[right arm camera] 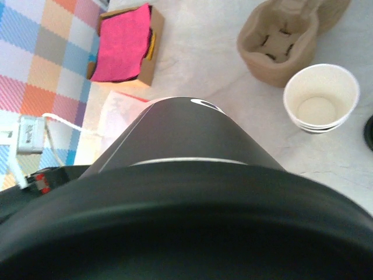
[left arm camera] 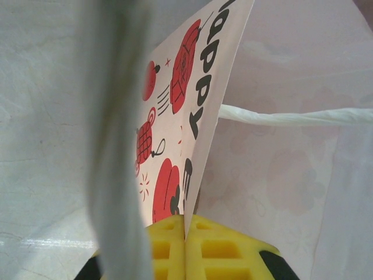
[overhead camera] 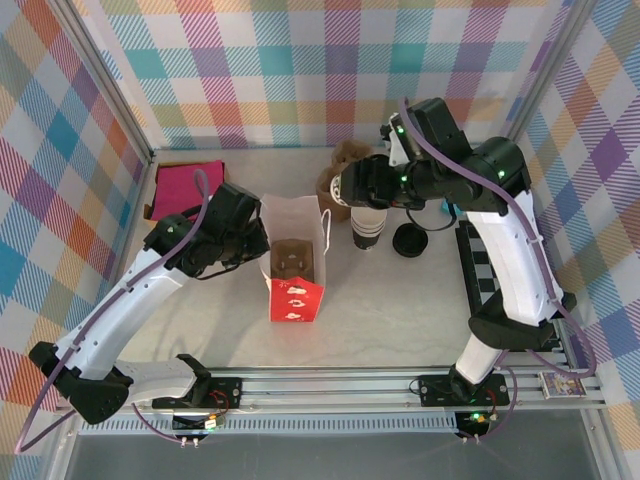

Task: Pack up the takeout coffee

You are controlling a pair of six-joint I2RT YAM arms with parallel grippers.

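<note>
The takeout coffee (right arm camera: 186,146) lies close under the right wrist camera, its black lid (right arm camera: 186,227) nearest and its dark body tapering away. My right gripper (overhead camera: 352,186) is shut on it, holding it in the air just right of the bag, above the table; the fingers themselves are hidden by the cup. The white and red paper bag (overhead camera: 297,290) stands open mid-table with a brown cup carrier (overhead camera: 290,262) inside. At the bag's left rim, my left gripper (left arm camera: 186,233) is shut on the printed bag wall (left arm camera: 192,87), its yellow pads pinching the paper edge.
A stack of empty paper cups (overhead camera: 367,228) and a loose black lid (overhead camera: 410,240) sit right of the bag. More brown pulp carriers (overhead camera: 345,160) stand behind them. A cardboard box with a pink cloth (overhead camera: 188,185) is at the back left. The bag's white handle (left arm camera: 291,116) stretches across.
</note>
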